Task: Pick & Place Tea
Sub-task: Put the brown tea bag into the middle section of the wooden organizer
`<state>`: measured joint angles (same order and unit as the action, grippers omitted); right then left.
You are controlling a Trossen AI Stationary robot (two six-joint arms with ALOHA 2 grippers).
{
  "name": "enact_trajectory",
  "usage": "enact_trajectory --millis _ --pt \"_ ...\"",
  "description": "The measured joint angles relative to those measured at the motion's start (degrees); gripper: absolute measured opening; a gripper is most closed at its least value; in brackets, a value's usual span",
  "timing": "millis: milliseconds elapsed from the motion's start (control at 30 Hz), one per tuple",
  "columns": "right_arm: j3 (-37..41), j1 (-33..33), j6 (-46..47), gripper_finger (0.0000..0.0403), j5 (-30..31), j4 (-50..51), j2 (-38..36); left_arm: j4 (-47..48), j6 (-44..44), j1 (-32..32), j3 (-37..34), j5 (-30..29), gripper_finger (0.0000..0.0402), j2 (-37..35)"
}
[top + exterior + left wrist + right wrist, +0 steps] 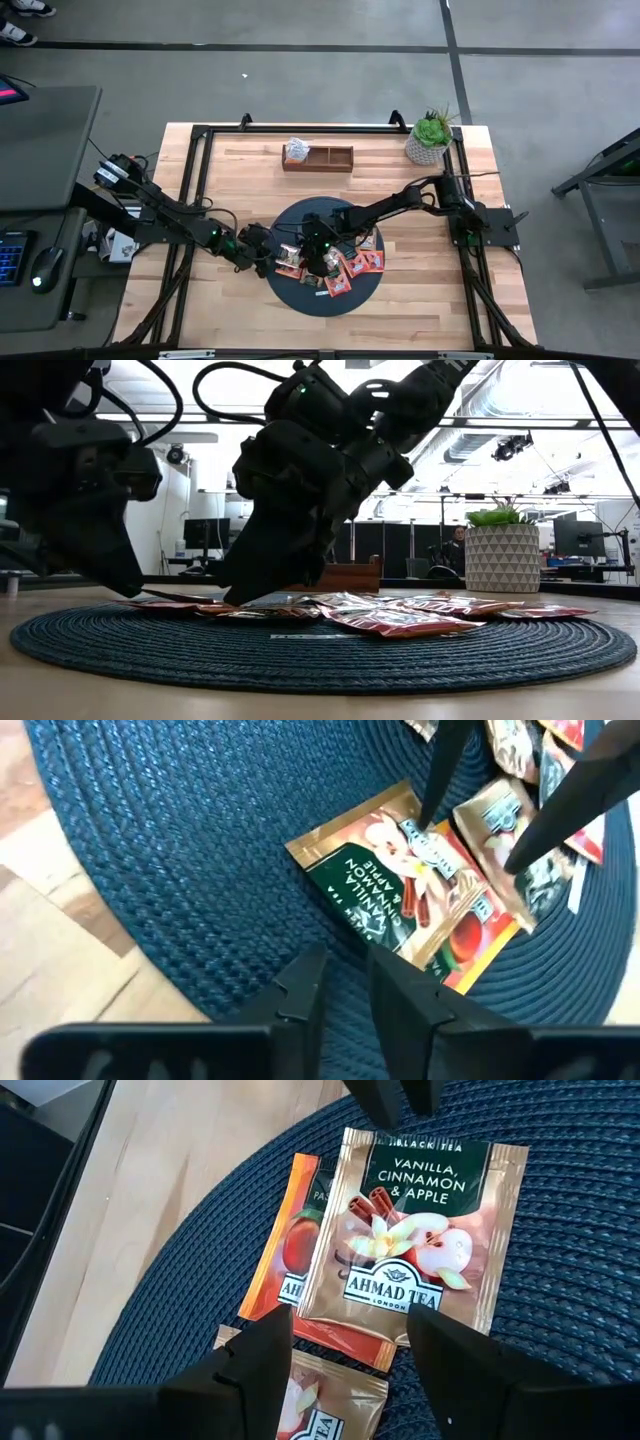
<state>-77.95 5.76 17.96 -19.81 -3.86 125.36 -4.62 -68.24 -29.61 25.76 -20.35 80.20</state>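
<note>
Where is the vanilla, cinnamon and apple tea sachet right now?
The vanilla sachet lies flat on the dark round mat, on its left part in the high view, overlapping an orange sachet, between the left gripper and right gripper.

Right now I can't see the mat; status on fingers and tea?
Right gripper open over vanilla sachet. Left gripper narrowly open, empty, at the mat edge. Orange sachet tucked under the vanilla one.
</note>
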Motion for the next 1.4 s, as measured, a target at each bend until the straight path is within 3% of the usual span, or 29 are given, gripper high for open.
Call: enact_trajectory --millis 367,633,800,967,1400 --pt "0.0 0.0 -0.8 0.0197 0.0 0.0 0.0 -0.4 -14.3 0.0 0.0 1.6 0.0172 0.0" --pt "0.0 0.0 -1.5 0.0197 0.0 -0.1 0.0 -1.4 -20.6 0.5 0.0 1.8 0.0177 0.0" --pt "0.0 0.0 -2.5 0.0197 0.0 -0.2 0.0 -5.5 -18.2 3.9 0.0 3.4 0.0177 0.0" --pt "0.0 0.0 -3.0 0.0197 -0.1 -0.2 0.0 -5.7 -15.6 7.2 0.0 9.4 0.0177 0.1" --pt "0.1 0.0 -3.6 0.0197 -0.2 -0.3 0.1 -4.6 -15.6 7.9 0.0 12.8 0.0177 0.7"
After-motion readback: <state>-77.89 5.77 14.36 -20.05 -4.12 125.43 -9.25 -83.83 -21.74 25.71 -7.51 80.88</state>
